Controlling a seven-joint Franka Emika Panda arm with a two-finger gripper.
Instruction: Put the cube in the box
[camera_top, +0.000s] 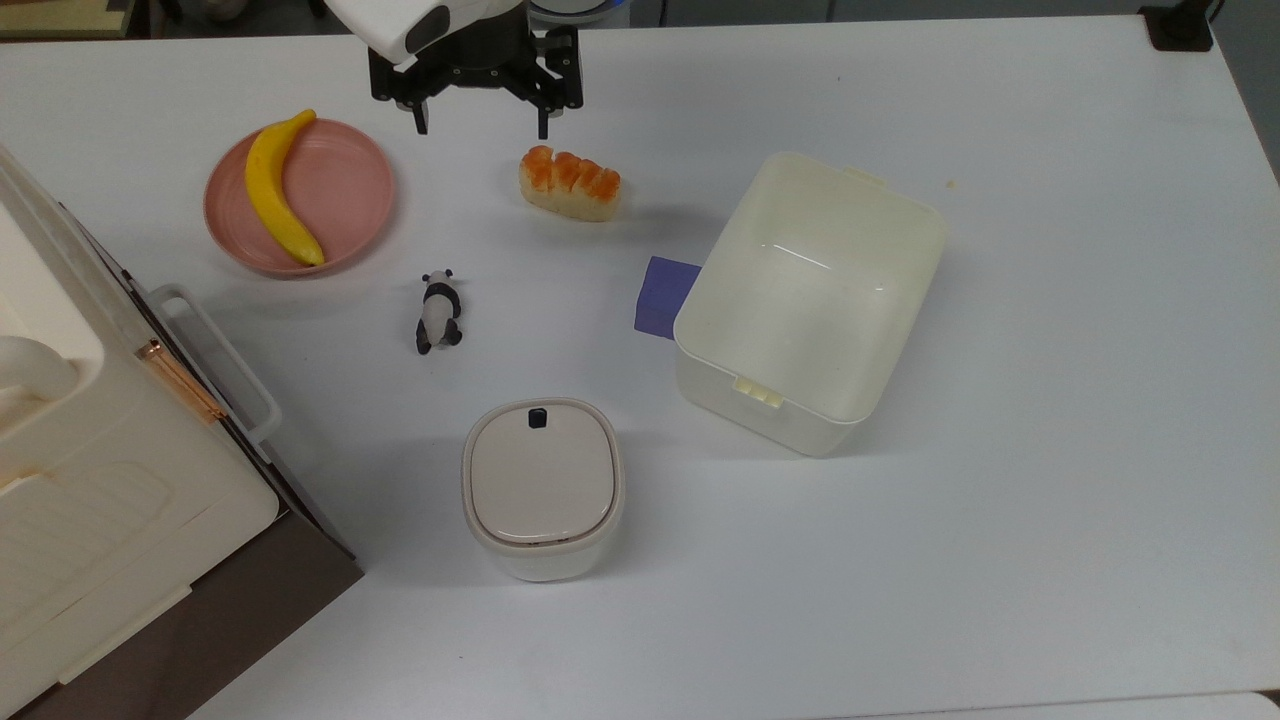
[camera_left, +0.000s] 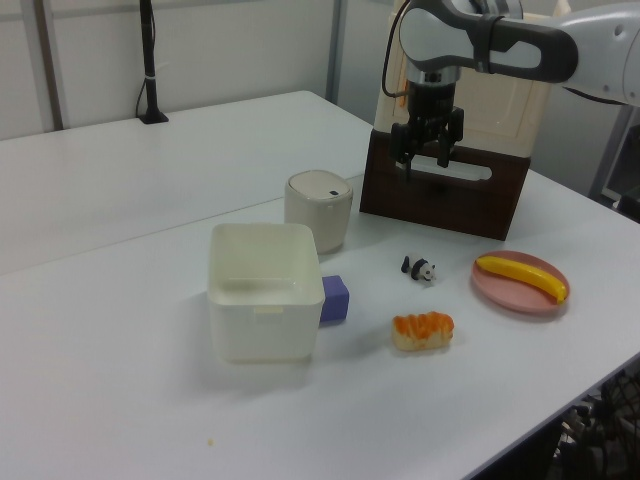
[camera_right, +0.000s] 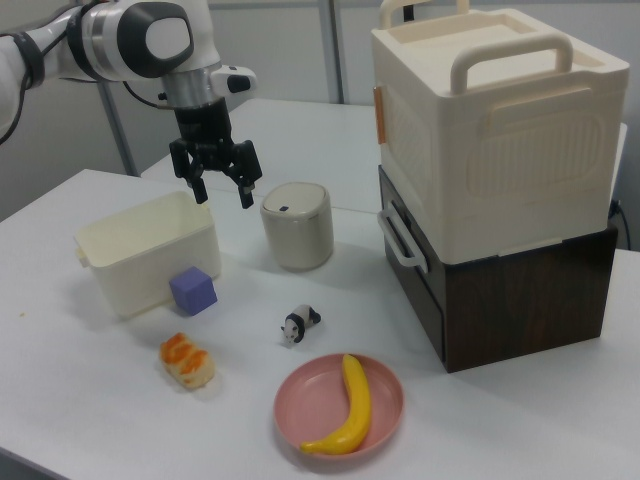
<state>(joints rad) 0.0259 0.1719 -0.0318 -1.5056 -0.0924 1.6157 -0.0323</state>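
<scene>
Gripper (camera_top: 481, 128) aloft, jaws apart

White glossy arm (camera_right: 60, 45) with grey joint caps, black wrist, black two-fingered pincer (camera_right: 222, 193).

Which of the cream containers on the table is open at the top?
The box, the wide tub beside the purple cube, is open. The rounded canister has a lid, and the big case is shut.

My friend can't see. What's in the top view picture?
A purple cube sits touching an empty cream box on a white table. The robot's open tool hangs far off, near bread.
</scene>
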